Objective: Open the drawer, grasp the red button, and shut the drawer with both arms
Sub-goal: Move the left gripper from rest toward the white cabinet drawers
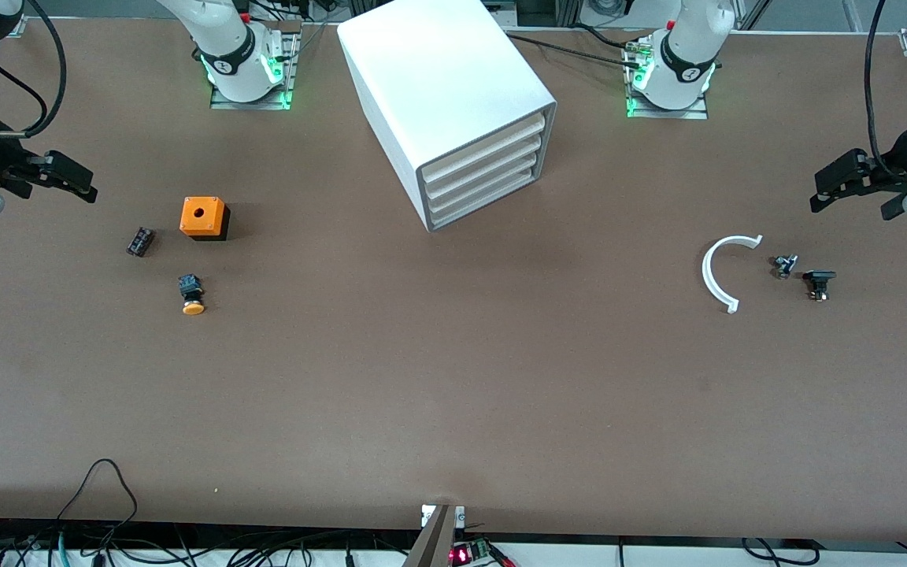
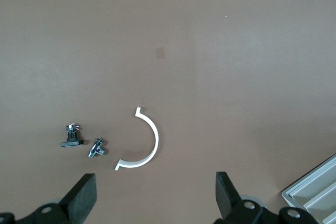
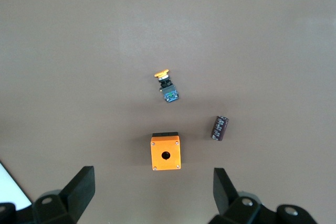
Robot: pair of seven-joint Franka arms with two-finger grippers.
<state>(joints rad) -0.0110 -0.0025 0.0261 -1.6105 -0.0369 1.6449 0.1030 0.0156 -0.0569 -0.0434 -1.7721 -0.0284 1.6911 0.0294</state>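
Cabinet (image 1: 453, 102) drawers shut, contents hidden; both arms cut by front view's edges; small hardware (image 1: 784, 265) indistinct.

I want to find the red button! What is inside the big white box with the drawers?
The white box cabinet shows four shut white plastic drawers. Their insides are hidden, so no red button shows.

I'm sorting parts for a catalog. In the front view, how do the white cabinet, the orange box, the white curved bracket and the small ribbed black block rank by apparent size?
1. White cabinet
2. White curved bracket
3. Orange box
4. Ribbed black block
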